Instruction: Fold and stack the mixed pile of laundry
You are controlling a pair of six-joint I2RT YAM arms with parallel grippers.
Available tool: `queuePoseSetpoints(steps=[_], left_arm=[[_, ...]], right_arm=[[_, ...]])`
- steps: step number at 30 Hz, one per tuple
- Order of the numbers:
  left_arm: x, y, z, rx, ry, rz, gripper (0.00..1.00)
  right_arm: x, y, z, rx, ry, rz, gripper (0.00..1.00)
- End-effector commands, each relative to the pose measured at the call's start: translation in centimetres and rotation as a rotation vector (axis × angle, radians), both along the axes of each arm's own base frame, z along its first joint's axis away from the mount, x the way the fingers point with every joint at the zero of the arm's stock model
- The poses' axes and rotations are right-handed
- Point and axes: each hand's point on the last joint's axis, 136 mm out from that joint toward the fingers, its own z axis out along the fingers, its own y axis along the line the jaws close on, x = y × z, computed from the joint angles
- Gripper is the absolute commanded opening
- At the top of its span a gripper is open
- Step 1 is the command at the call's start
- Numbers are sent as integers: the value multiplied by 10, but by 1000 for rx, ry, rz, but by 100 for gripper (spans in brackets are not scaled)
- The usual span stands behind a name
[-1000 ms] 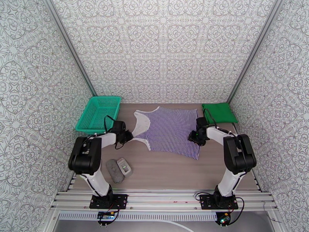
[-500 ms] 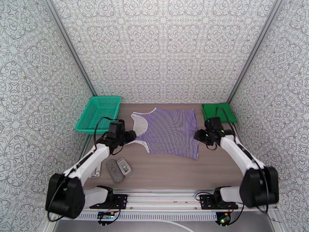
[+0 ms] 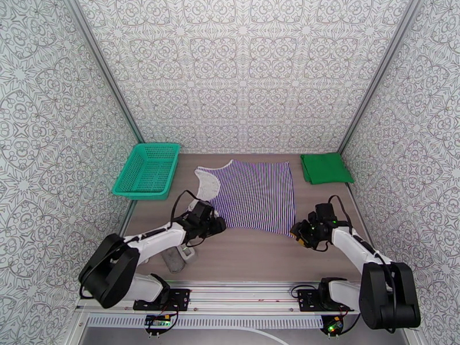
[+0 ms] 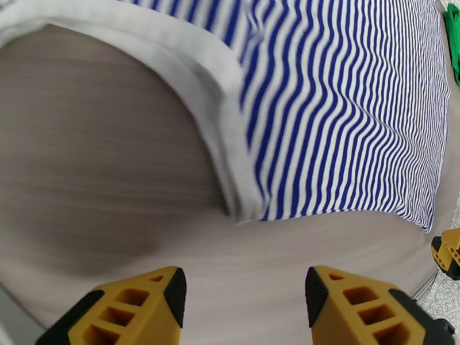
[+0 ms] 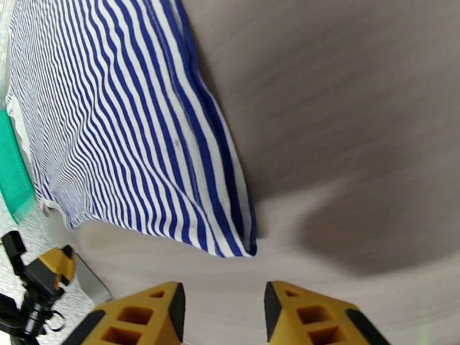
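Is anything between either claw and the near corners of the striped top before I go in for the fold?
Nothing visible. The left claw and right claw are both open and empty, each facing a near corner of the striped top across bare table. The grey objects lie behind the left claw.

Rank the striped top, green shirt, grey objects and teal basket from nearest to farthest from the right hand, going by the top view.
1. striped top: centre; its near right corner lies just beside the right hand.
2. green shirt: far right, behind the hand.
3. grey objects: near left.
4. teal basket: far left corner.
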Motion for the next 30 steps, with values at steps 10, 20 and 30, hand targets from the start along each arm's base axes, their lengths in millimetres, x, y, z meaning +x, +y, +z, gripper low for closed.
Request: queuePoseSetpoints(steps=[10, 20, 30], left_arm=[[22, -26, -10, -26, -36, 42, 44], [46, -35, 1, -16, -103, 54, 18], [44, -31, 15, 5, -135, 37, 0]], right_arm=[[12, 0, -12, 69, -2, -160, 37], [25, 0, -14, 41, -21, -145, 7], [9, -8, 2, -27, -12, -113, 29]])
